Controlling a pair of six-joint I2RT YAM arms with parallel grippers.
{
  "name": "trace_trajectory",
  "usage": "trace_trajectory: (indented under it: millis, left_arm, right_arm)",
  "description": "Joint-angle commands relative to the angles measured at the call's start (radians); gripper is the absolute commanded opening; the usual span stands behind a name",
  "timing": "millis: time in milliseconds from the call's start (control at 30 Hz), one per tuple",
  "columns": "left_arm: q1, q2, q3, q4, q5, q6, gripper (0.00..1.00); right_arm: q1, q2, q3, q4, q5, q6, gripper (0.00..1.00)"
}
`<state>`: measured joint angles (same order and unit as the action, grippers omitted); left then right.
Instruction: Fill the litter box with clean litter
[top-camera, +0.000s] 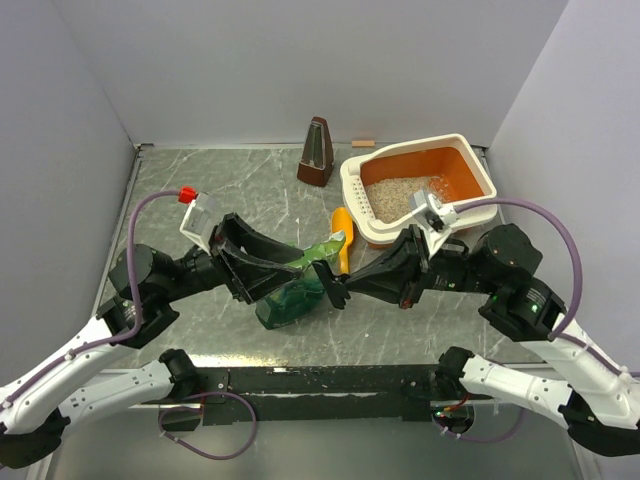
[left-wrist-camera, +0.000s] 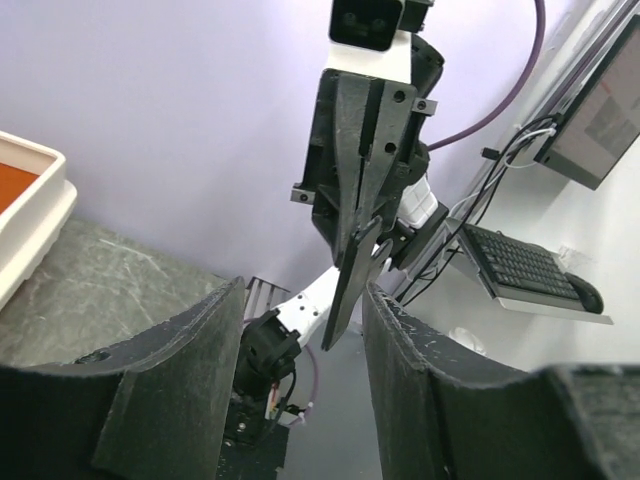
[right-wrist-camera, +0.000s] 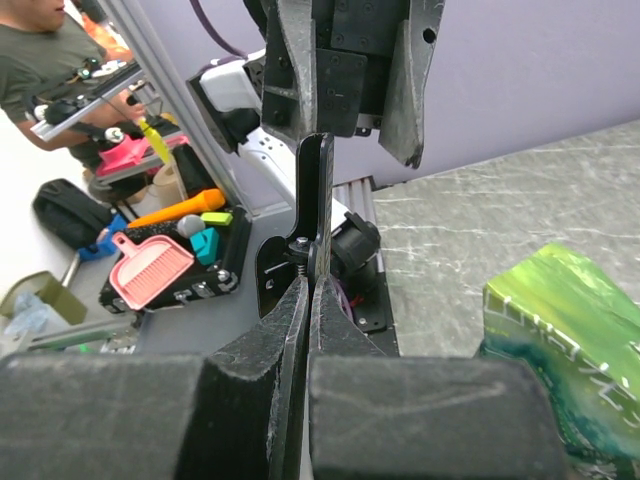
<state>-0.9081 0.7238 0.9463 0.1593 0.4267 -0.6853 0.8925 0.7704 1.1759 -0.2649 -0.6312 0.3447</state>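
Top external alone shows clean litter (top-camera: 400, 195) lying in the litter box (top-camera: 442, 160)

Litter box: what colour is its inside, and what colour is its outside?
The litter box is orange inside and cream-white outside; the top external view shows it best.

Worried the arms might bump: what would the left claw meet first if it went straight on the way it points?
Probably the black thing in the right claw: in the left wrist view it sits ahead, between the fingers of the open left claw. The green bag lies lower; depth is unclear.
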Motion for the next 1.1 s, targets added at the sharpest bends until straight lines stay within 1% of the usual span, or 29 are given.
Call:
trace_trajectory:
  millis: [0,67,167,333,400,433,467,500,533,600,633,700,767,833,933,1067]
  left_arm:
    - [0.003,0.008,-0.004,0.068,0.026,-0.031,0.54]
    - [0.003,0.009,-0.004,0.074,0.029,-0.031,0.54]
    - [0.003,0.023,0.008,0.057,0.038,-0.017,0.49]
    - [0.003,0.026,0.012,0.062,0.044,-0.008,0.47]
    - [0.003,0.026,0.016,0.052,0.044,0.001,0.43]
    - [0.003,0.026,0.019,0.051,0.046,0.007,0.35]
    - [0.003,0.026,0.019,0.052,0.052,0.010,0.25]
    - [0.003,0.025,0.020,0.054,0.060,0.015,0.10]
    - [0.003,0.025,0.020,0.052,0.061,0.018,0.01]
    - [0.003,0.019,0.020,0.046,0.057,0.024,0.01]
    - [0.003,0.014,0.019,0.040,0.052,0.029,0.01]
    - [0.003,0.006,0.020,0.028,0.047,0.039,0.01]
    - [0.002,-0.004,0.023,0.011,0.043,0.049,0.01]
    - [0.003,-0.009,0.029,-0.009,0.040,0.058,0.01]
    - [0.003,-0.004,0.045,-0.044,0.041,0.070,0.01]
    - [0.003,0.000,0.048,-0.076,0.046,0.076,0.01]
  right_arm:
    - [0.002,0.029,0.047,0.110,-0.044,0.033,0.00]
    - [0.000,0.044,0.048,0.110,-0.041,0.037,0.00]
    - [0.002,0.062,0.044,0.128,-0.044,0.050,0.00]
    - [0.002,0.089,0.057,0.127,-0.045,0.050,0.00]
    - [0.002,0.098,0.062,0.131,-0.054,0.051,0.00]
    - [0.002,0.102,0.065,0.130,-0.056,0.051,0.00]
    - [0.003,0.104,0.065,0.128,-0.056,0.053,0.00]
    - [0.002,0.107,0.065,0.125,-0.058,0.051,0.00]
    - [0.002,0.109,0.062,0.122,-0.058,0.050,0.00]
    - [0.002,0.102,0.050,0.125,-0.053,0.056,0.00]
    - [0.003,0.101,0.044,0.115,-0.048,0.051,0.04]
    - [0.002,0.086,0.039,0.087,-0.036,0.043,0.29]
    - [0.002,0.069,0.041,0.040,-0.007,0.013,0.48]
    - [0.003,0.043,0.041,0.004,0.030,-0.018,0.55]
    - [0.003,0.015,0.054,-0.043,0.068,-0.071,0.58]
    - [0.000,-0.002,0.076,-0.077,0.033,-0.130,0.62]
